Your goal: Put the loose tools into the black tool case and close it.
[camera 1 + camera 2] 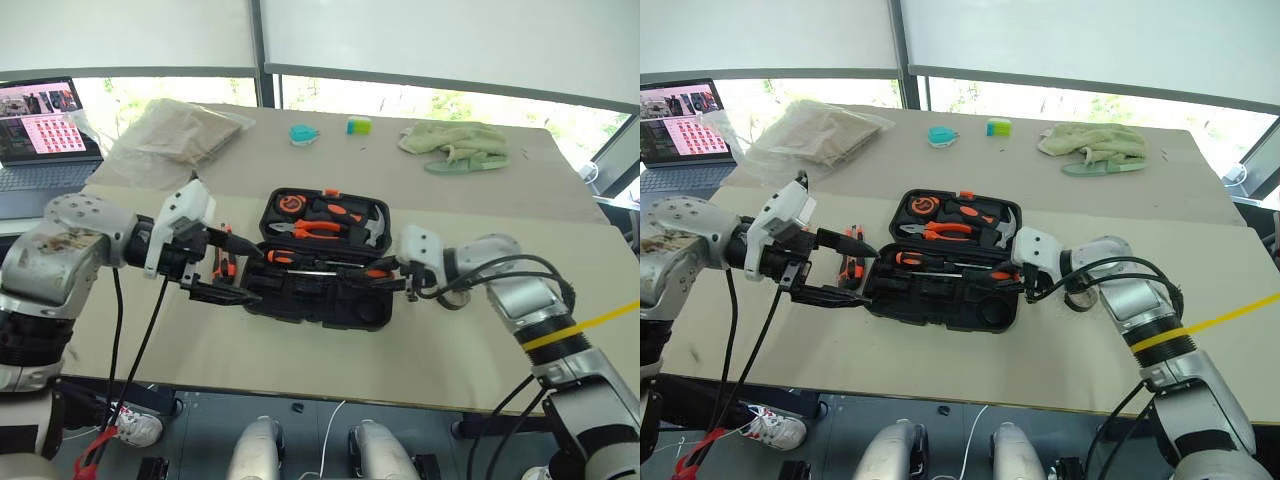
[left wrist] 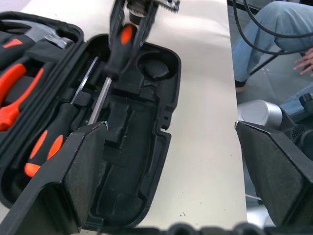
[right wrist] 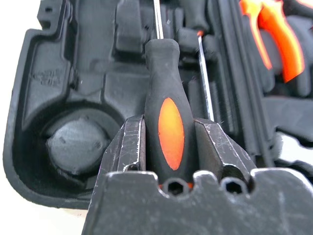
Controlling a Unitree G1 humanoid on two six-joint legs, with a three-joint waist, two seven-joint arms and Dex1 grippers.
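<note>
The one black tool case (image 1: pixel 318 262) lies open mid-table between both arms. The right gripper (image 3: pixel 168 128), at its right end, clamps one black-and-orange screwdriver (image 3: pixel 164 103), shaft pointing lengthwise over the front slots, beside a second screwdriver (image 2: pixel 49 142) already seated. The left gripper (image 1: pixel 228 266) hangs spread wide and empty at the left end, near one utility knife (image 1: pixel 851 266) on the table.

pliers (image 1: pixel 318 229) in case (image 1: pixel 300 305), knife (image 1: pixel 228 262) left

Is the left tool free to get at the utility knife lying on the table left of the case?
Probably yes. The left tool stands open and empty right beside the utility knife, with nothing between them on the table.
</note>
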